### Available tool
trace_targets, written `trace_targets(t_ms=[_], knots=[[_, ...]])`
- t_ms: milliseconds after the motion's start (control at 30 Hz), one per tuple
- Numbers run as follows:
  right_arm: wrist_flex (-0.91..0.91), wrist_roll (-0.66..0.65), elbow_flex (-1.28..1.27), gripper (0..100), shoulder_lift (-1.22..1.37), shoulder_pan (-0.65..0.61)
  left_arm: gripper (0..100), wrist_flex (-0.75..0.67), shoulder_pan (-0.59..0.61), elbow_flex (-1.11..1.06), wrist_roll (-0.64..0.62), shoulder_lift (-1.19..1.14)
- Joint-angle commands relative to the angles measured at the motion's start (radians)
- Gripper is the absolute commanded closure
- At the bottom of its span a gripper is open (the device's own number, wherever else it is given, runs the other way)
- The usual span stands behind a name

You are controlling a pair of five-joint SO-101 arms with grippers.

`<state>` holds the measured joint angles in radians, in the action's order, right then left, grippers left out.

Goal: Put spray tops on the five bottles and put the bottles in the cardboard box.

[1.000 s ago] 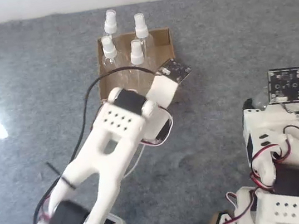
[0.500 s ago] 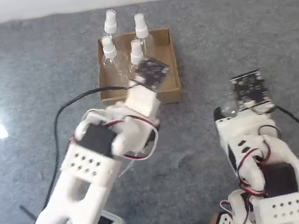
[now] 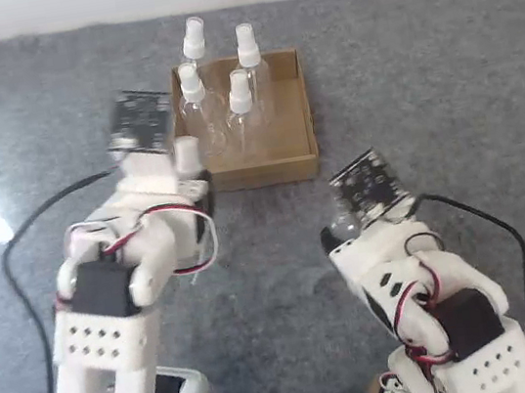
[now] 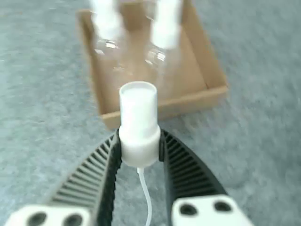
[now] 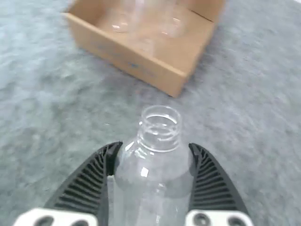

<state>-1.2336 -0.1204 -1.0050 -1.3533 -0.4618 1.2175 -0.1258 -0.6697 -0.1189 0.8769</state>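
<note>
Holding a white spray top (image 4: 138,117) by its wider collar, the left fingers (image 4: 162,146) are closed partway so that one ribbed black finger presses on each side of it. The narrower cap stands out past the fingertips, and the thin white tube runs back between the fingers. Seen from above, this spray top sits close to the near left corner of the cardboard box (image 3: 307,111). The right fingers (image 5: 194,157) are spread wider and grip a clear bottle (image 5: 159,134), one finger against each side of its rounded shoulder. The bottle's open threaded neck points out beyond the fingertips, toward the box. From above, the bottle is over the grey surface (image 3: 441,71), a little way off the box's near right corner and apart from it. Inside the box stand four bottles (image 3: 221,114), upright, each with a white spray top on. They are grouped toward the far left part, and the brown floor of the box shows along its near and right sides
</note>
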Motion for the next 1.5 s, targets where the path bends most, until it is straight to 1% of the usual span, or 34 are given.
trace_targets(t_ms=[0,200,267,467,600,700,767,800,967,1100,1267,1400,1467], knots=[[0.025,0.008,0.014,92.2,-0.027,-0.076,99,-0.046,0.071,0.007,-0.049,0.078],[0.094,0.008,0.014,92.3,-0.027,-0.150,99,-0.055,0.081,0.008,-0.051,0.118],[0.136,0.005,0.014,92.3,-0.027,-0.171,99,-0.064,0.084,0.008,-0.077,0.138],[0.254,-0.002,0.014,92.3,-0.018,-0.286,99,-0.092,0.161,0.010,-0.094,0.224],[0.354,-0.005,0.014,92.3,-0.016,-0.351,98,-0.103,0.209,0.012,-0.144,0.292],[0.414,-0.098,0.014,92.3,-0.008,-0.383,98,-0.103,0.210,0.012,-0.144,0.334],[0.418,-0.150,0.014,92.3,0.015,-0.389,98,-0.104,0.212,0.012,-0.146,0.356],[0.417,-0.157,0.014,92.3,0.033,-0.389,98,-0.104,0.212,0.012,-0.146,0.365],[0.429,-0.106,0.014,92.3,0.139,-0.389,98,-0.172,0.212,0.010,-0.147,0.391],[0.536,-0.100,0.014,92.3,0.189,-0.383,98,-0.238,0.207,0.013,-0.150,0.405],[0.621,-0.092,0.014,92.3,0.229,-0.383,98,-0.305,0.209,0.013,-0.216,0.413],[0.624,-0.091,-0.003,92.3,0.243,-0.384,99,-0.305,0.212,0.015,-0.295,0.414],[0.664,-0.091,-0.046,92.3,0.237,-0.387,99,-0.304,0.212,0.013,-0.342,0.414]])
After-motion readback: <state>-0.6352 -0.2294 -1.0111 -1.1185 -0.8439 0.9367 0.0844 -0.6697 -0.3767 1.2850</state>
